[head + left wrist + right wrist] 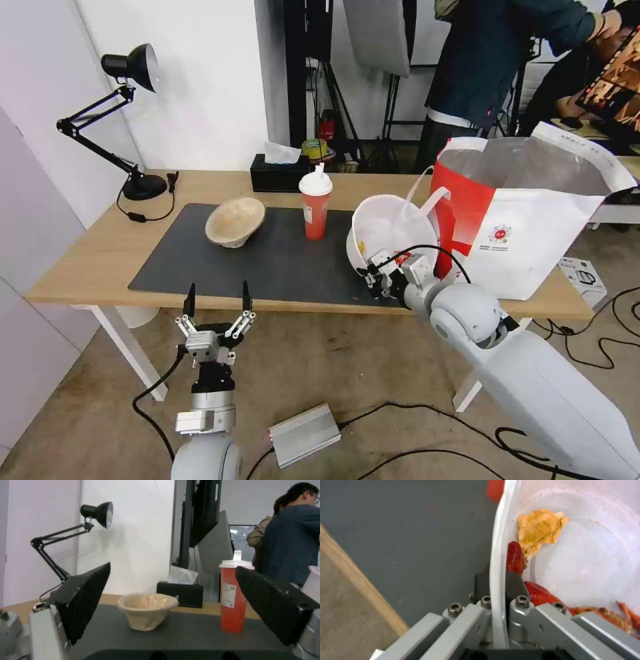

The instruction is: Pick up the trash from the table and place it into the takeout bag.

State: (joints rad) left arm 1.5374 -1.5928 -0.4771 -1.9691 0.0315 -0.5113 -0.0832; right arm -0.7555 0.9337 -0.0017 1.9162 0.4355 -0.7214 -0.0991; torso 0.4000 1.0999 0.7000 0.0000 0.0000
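Note:
My right gripper [371, 275] is shut on the near rim of the large white bowl [390, 233], which is tipped up on edge over the mat beside the takeout bag [527, 213]. In the right wrist view the rim [496, 562] runs between my fingers [513, 582], with red crayfish shells [540, 593] and a crumpled yellow scrap inside the bowl. The red drink cup [315, 203] with its white lid stands upright mid-mat. The beige pulp bowl [235, 221] stands upright to its left. My left gripper [218, 297] hangs open above table height just in front of the table's front edge [100, 293], pointing at the pulp bowl [147, 610].
A black desk lamp [133, 127] stands at the table's back left and a black tissue box [279, 172] at the back edge. Cables and a silver box [304, 433] lie on the floor. A person stands behind the bag.

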